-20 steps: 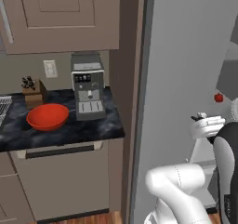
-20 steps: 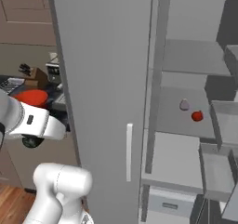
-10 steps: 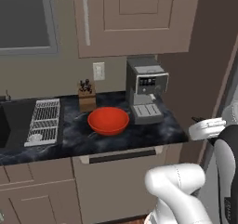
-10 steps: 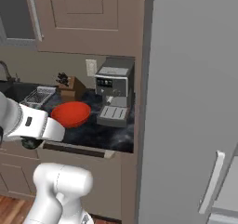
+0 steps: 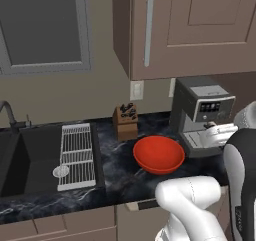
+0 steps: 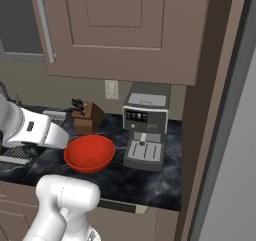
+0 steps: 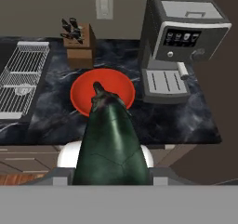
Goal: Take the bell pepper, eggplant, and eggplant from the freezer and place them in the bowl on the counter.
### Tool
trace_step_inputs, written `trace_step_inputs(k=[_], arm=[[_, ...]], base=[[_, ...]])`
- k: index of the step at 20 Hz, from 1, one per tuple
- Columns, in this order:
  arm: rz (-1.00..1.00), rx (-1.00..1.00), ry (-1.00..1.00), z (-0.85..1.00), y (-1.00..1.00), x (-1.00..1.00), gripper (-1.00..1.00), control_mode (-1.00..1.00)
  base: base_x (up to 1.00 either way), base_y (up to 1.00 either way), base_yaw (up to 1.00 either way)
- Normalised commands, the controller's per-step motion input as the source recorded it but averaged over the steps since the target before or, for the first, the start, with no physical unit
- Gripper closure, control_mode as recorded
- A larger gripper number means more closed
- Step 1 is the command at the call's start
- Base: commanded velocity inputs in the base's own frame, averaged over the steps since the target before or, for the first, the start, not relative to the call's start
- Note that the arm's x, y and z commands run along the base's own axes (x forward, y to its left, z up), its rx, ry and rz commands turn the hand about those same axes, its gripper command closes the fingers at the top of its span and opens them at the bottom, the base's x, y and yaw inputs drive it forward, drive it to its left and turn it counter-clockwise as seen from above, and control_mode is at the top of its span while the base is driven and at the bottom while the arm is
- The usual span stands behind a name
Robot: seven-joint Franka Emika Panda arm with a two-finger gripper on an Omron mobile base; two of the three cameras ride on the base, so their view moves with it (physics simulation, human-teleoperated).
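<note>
The long, glossy, dark purple-green eggplant filled the lower centre of the hand view, its stem end pointing to twelve o'clock toward the wide, shallow, red-orange bowl. The gripper was clamped on this eggplant; its fingertips showed on either side of the fruit's body. In the left base view the bowl stood on the black, white-veined stone counter, with a grey coffee machine at its three o'clock and a brown wooden knife block at its ten o'clock. A white wire drying rack lay at nine o'clock, beside a dark sink.

Judged from its shape and sheen, the eggplant would handle as a firm but slightly yielding, fairly heavy and smooth-skinned item, liable to slip or pivot if held near one end; a hold across the thick middle appeared safest. The bowl looked rigid and stable.

The eggplant's rear end was cut off at the bottom of the hand view. The bowl appeared empty where visible, though the eggplant covered its near rim. In the right base view a grey panel, probably the freezer, was cut off at the frame's edge.
</note>
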Motion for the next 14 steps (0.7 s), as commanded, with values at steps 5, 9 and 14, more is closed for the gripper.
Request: trace_step_inputs(k=[5, 9, 14], arm=[[0.0, 0.0, 0.0, 0.0, 0.0, 0.0, 1.0, 1.0], [0.0, 0.01, 0.02, -0.04, 0.13, 0.23, 1.0, -1.0], [0.06, 0.15, 0.02, -0.83, 0.58, 0.5, 1.0, -1.0]], base=[[0.6, 0.68, 0.0], [0.69, 0.36, 0.0], [0.0, 0.0, 0.0]])
